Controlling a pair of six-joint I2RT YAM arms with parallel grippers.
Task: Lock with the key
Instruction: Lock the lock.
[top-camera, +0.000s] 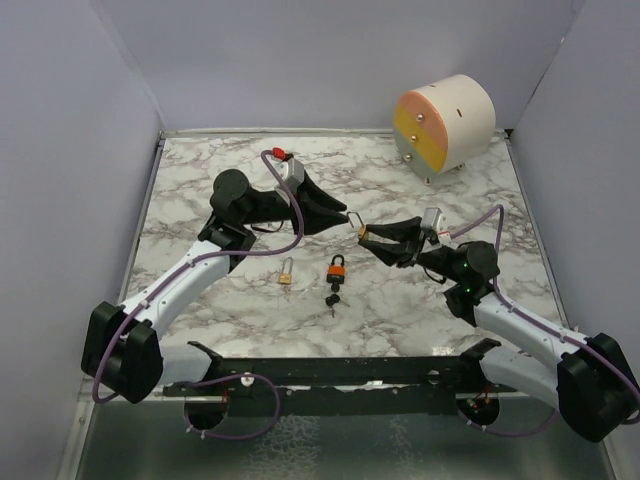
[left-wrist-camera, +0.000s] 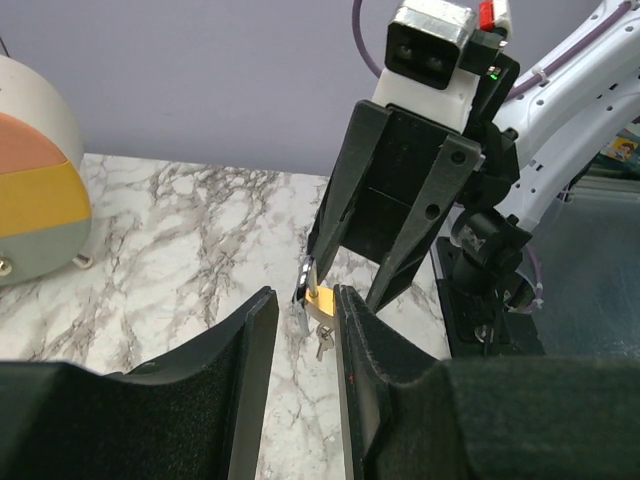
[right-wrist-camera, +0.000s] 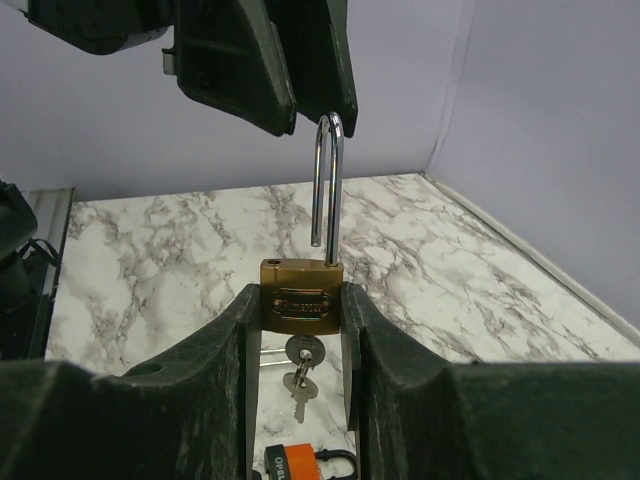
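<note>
1. Lilac-grey walls enclose a marble-patterned table (top-camera: 230, 300). Both arms reach in and meet above its middle.
2. Right claw (top-camera: 375, 237): pressed onto the body of a brass padlock (right-wrist-camera: 301, 299), one finger on each side, holding it clear of the table.
3. Padlock condition: unlocked. Its steel shackle (right-wrist-camera: 331, 190) is raised, one leg out of the body. A key (right-wrist-camera: 299, 385) hangs from the underside, apparently seated in the keyhole.
4. Left claw (top-camera: 349, 220): fingers narrowly parted, holding nothing evident. Its tip is at the crown of the shackle; contact cannot be confirmed.
5. Governing relation: the shackle's long axis runs upright from the right claw, and the left claw meets its top from the side. The left arm is therefore placed to grip the shackle's top across that axis.
6. Judgement: the free leg must line up with its hole first, or the push will jam.
7. Other items on the table: an orange padlock (top-camera: 338, 268), a small brass lock (top-camera: 287, 270), a drum (top-camera: 445, 125).
</note>
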